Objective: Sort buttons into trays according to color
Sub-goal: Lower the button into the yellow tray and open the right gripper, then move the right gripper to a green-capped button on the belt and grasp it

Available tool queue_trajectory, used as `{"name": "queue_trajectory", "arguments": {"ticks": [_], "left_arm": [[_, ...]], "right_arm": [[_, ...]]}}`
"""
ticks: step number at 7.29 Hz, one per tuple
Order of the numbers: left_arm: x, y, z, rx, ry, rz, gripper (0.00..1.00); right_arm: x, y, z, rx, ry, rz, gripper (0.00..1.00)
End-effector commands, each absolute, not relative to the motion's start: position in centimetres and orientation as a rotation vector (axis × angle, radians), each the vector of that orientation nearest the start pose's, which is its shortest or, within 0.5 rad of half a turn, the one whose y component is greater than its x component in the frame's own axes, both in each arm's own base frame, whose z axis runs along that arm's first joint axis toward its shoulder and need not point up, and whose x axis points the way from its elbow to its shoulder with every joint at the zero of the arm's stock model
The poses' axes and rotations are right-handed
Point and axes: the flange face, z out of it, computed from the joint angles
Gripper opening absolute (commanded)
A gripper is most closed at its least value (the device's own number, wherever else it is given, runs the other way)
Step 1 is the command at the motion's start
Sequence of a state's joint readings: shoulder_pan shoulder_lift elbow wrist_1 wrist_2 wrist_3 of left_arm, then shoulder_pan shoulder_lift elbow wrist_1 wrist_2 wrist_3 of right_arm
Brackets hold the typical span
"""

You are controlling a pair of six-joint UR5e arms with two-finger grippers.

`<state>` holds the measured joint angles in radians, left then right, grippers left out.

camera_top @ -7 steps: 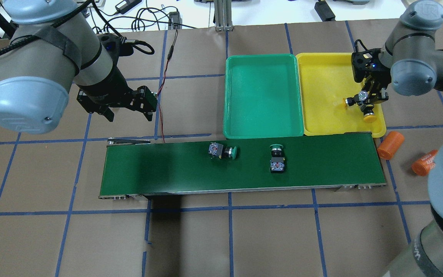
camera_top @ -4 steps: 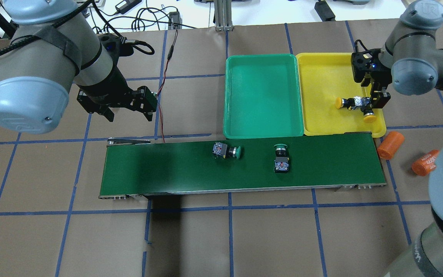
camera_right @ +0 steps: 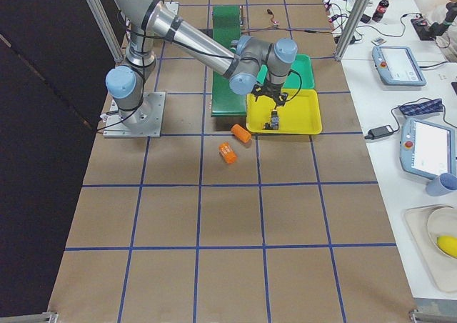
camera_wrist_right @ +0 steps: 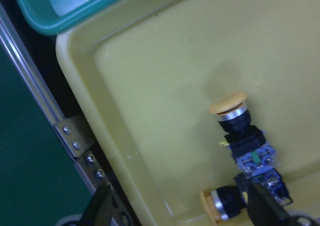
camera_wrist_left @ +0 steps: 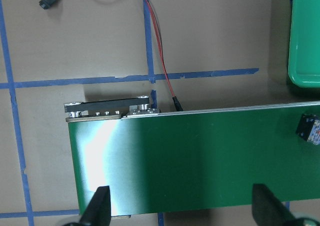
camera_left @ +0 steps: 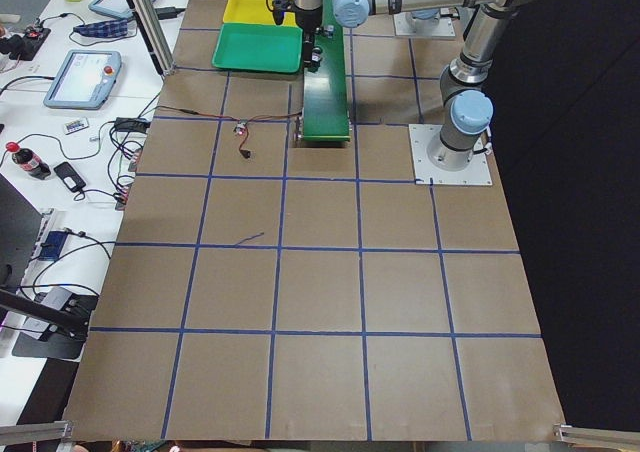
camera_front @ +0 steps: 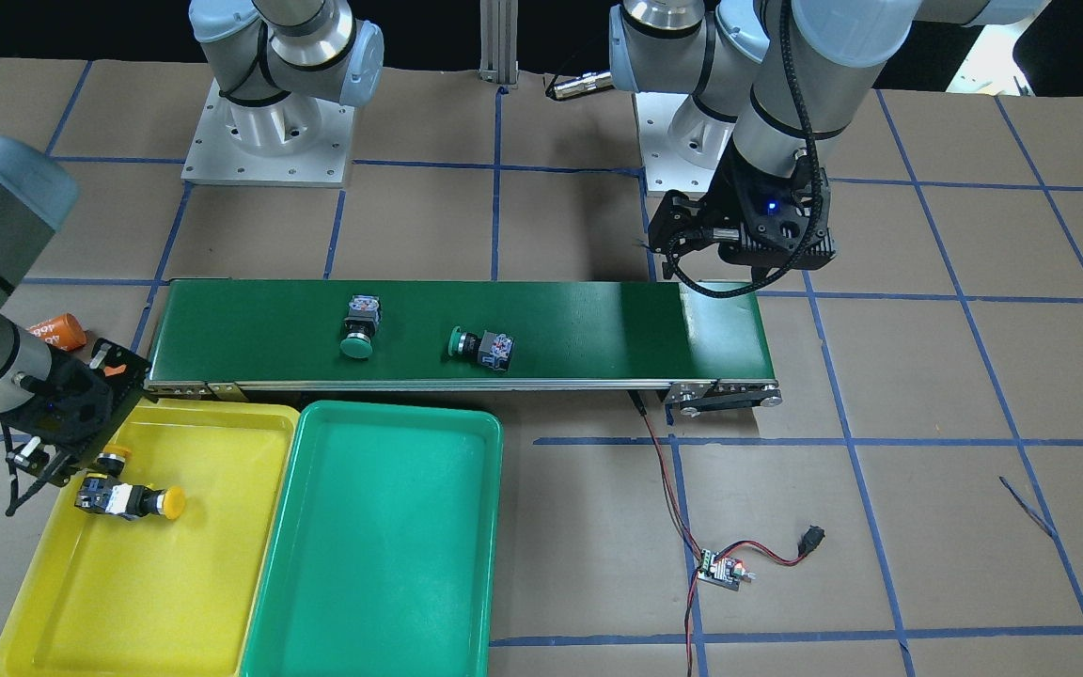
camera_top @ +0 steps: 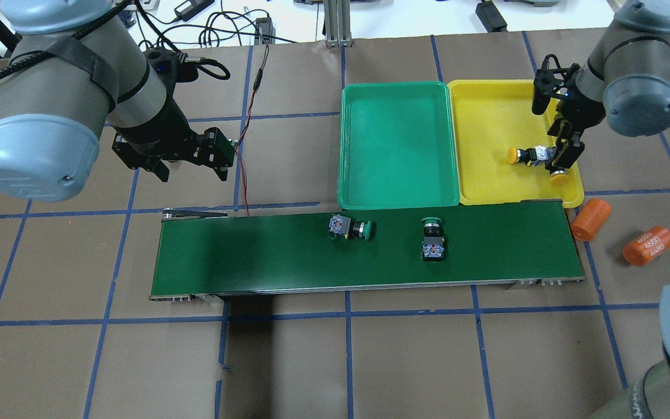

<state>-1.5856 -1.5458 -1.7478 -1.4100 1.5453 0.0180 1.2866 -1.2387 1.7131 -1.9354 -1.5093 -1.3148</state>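
Yellow buttons (camera_top: 522, 155), one part-hidden under right pincer (camera_top: 565, 157)

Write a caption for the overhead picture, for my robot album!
Two yellow buttons sit in the yellow tray under the open right gripper; two green buttons wait on the conveyor belt.

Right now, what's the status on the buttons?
Left gripper open, right gripper open. Two yellow buttons in yellow tray. Two green buttons on belt.
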Motion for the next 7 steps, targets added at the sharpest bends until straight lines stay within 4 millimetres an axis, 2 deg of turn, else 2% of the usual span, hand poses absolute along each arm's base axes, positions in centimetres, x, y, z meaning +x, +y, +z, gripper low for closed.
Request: {"name": "queue_trajectory", "arguments": {"ticks": [1,3,5,7], "left_arm": [[-12.4,-46.4,44.1,0.053,3.166,0.017,1.0],[-11.7,-46.4,44.4,0.07,3.166,0.007,1.0],[-11.1,-46.6,44.5,0.051,3.167,-0.003,1.0],[-11.2,-46.7,44.4,0.053,3.167,-0.003,1.0]], "right_arm": [[-0.1,-55.4,28.5,-1.146,2.758,0.069,0.96],[4.1,-52.4,28.6,-0.99,2.821,0.109,0.96],[8.1,-51.1,29.0,-0.987,2.844,0.102,0.96],[10.6,-50.1,28.4,-0.835,2.903,0.147,0.95]]}}
